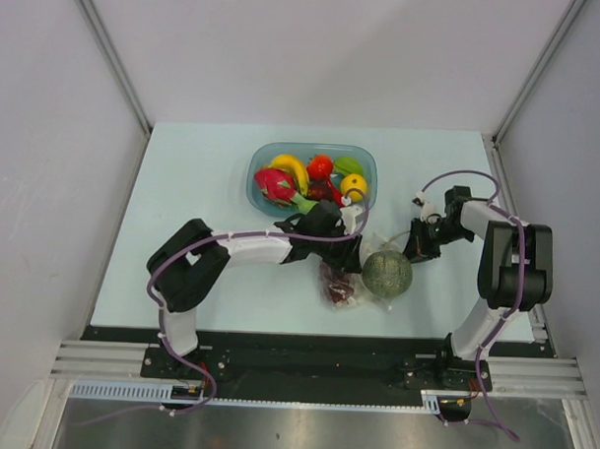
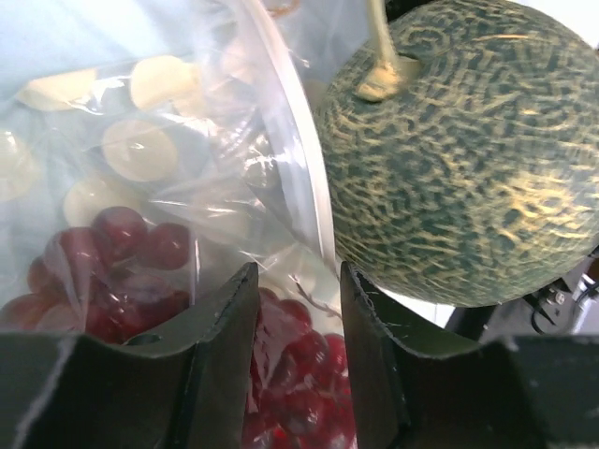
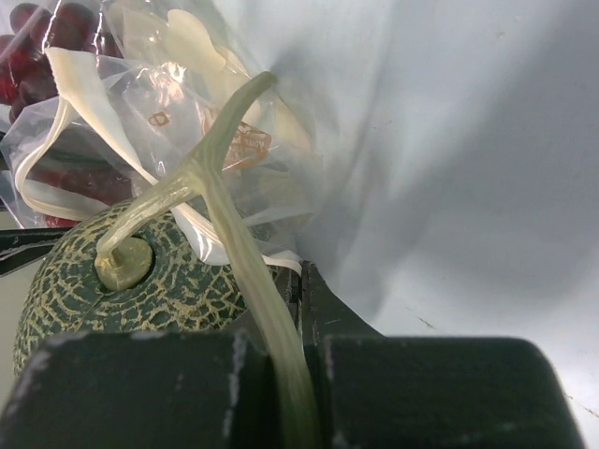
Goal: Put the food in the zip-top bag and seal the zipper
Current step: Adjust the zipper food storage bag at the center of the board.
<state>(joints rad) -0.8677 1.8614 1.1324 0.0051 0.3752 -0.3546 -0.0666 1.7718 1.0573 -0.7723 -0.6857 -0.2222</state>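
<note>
The right hand [image 3: 298, 285] is pinched shut on the rim of the zip-top bag, and the grey-green ball [image 3: 84, 290] sits just beyond its fingertips. The left hand [image 2: 298, 281] stands narrowly parted around the rim of the zip-top bag [image 2: 140, 140], with the grapes [image 2: 112, 253] inside the bag and the ball just beside it.

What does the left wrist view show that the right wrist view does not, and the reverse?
Only the left wrist view shows the left gripper up close, its jaws apart in front of the grapes. Only the right wrist view shows the right gripper, shut on the bag's rim. Both views show the melon, the dotted bag and the grapes.
</note>
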